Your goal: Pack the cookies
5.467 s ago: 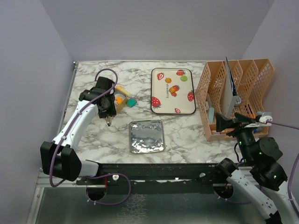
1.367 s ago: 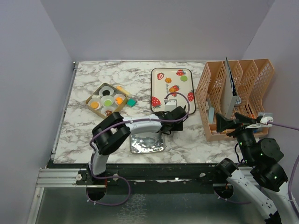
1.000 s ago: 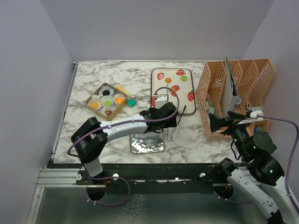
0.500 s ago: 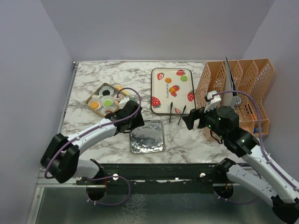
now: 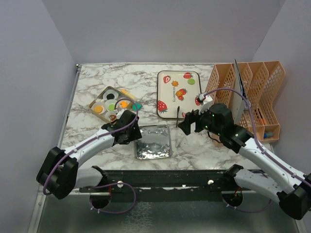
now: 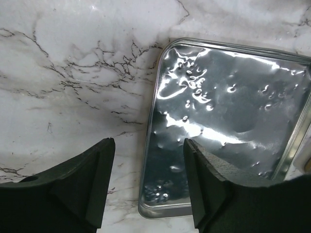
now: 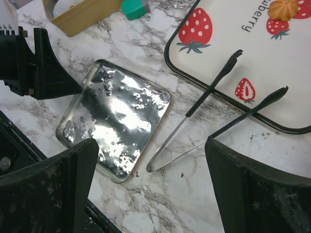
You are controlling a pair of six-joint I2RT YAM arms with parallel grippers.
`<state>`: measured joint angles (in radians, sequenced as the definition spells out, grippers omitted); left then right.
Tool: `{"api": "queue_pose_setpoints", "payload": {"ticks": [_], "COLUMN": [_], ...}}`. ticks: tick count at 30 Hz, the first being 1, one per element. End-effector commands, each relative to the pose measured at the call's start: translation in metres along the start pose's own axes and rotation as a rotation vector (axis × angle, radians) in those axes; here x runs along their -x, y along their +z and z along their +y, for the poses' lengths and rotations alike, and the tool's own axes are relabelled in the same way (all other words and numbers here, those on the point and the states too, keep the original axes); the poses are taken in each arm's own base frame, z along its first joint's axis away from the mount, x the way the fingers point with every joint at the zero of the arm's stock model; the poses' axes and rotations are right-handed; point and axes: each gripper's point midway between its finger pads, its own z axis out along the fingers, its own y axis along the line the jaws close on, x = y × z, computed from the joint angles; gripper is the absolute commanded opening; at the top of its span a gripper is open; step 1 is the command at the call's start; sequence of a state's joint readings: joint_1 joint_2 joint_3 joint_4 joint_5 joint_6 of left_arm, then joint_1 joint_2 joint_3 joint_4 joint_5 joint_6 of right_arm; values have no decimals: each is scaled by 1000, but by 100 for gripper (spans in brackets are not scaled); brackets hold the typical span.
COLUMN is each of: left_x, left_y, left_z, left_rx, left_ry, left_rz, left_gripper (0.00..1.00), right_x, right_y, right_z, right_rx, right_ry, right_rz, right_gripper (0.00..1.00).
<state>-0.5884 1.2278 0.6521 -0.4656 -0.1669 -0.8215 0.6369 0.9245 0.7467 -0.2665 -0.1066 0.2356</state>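
Most of the cookies [image 5: 112, 106] sit in a tan box [image 5: 99, 97], beyond my left gripper [image 5: 127, 134] and to its left. Only the overhead view shows them. A green cookie [image 5: 191, 81] lies far out on the strawberry tray [image 5: 167, 115], beyond my right gripper [image 5: 187, 124]. The right wrist camera catches an orange cookie [image 7: 283, 7] at its top edge.

My left jaws are spread with nothing between them. The left rim of the silver tin [image 6: 228, 121] runs under the gap. My right jaws are also wide apart and hold nothing. The bend of the black-tipped tongs [image 7: 214, 111] lies on the marble just ahead of them, and the tips reach over the tray's rim.

A teal block [image 7: 135, 7] lies beside the box. An orange file rack [image 5: 245, 99] stands to the right of the right jaws. The table [image 5: 97, 77] is white marble, and the walls are pale lilac.
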Motion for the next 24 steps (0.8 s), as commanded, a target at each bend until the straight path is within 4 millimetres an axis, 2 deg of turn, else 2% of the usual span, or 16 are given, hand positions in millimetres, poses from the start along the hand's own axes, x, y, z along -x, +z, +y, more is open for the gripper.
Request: {"api": "queue_pose_setpoints", "payload": {"ticks": [1,11,14,16,17,24], "left_x": [-21,-39,-40,-38,-36,-27], "left_y": [4,16,16,15,14,6], "left_z": [5,7,4,3,2,-2], "left_rx": [-5,-6,-18,-23,-24,-21], "left_ry": [15,37,35,36,37,45], "left_rz": [87,165,176,165,159,145], "left_gripper": [62,35,19,3,0,0], "right_x": [-5,-19,-23,-27,-30,-54], "right_y": [10,28,32,34,35,44], "right_z": [14,33,40,46,50,85], "right_rx": [68,123,136,154,167,264], "right_ry": [-9,-85,-126,-157,-176,-392], "right_rz": [11,53,68,77,83,134], "right_gripper": [98,97,97,97,97,95]}}
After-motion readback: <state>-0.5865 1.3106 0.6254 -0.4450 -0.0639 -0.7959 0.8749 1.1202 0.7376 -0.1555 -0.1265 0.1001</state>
